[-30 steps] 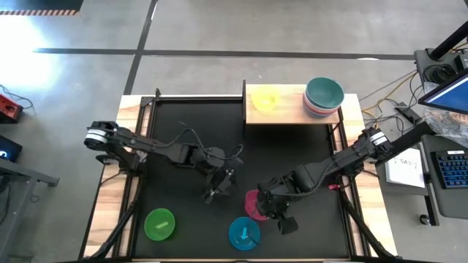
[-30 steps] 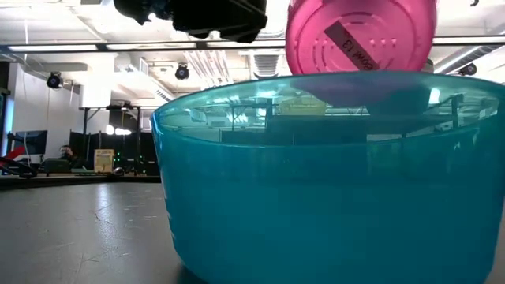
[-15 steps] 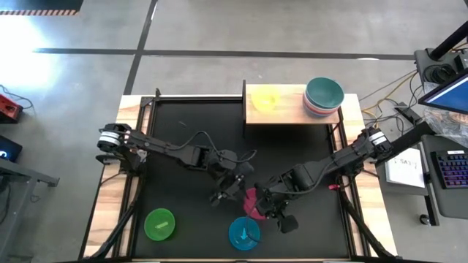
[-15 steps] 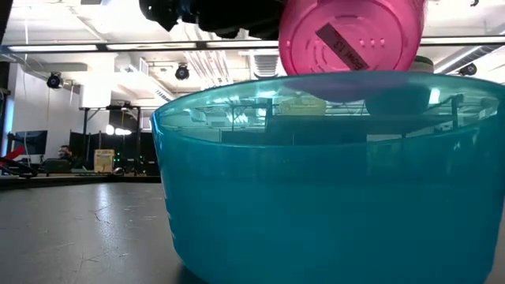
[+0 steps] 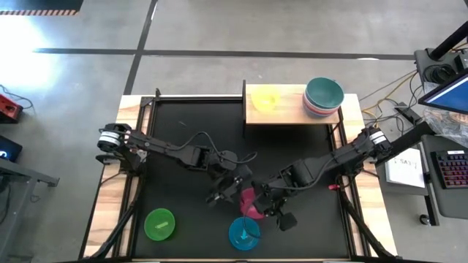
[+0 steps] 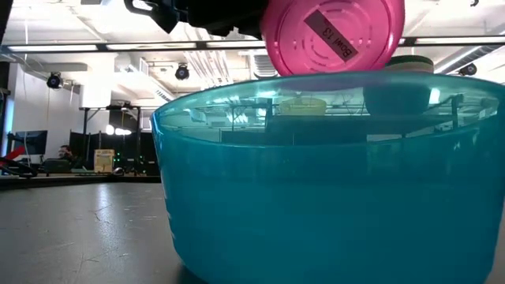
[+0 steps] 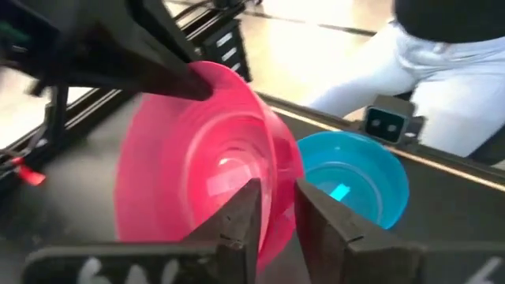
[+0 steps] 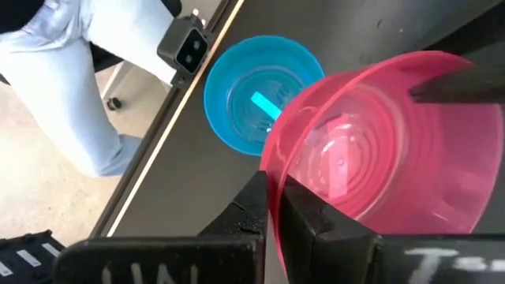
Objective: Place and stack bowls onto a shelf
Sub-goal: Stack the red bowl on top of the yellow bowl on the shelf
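The magenta bowl (image 5: pixel 250 202) (tilted, airborne) has its rim pinched in right jaws, also between narrowly parted left jaws.

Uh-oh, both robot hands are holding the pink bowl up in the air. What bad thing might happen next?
The magenta bowl hangs tilted, pinched only by its thin rim between the left gripper and the right gripper. If one lets go badly, it might slip and drop. The cyan bowl sits right beside it, so a falling bowl could knock it.
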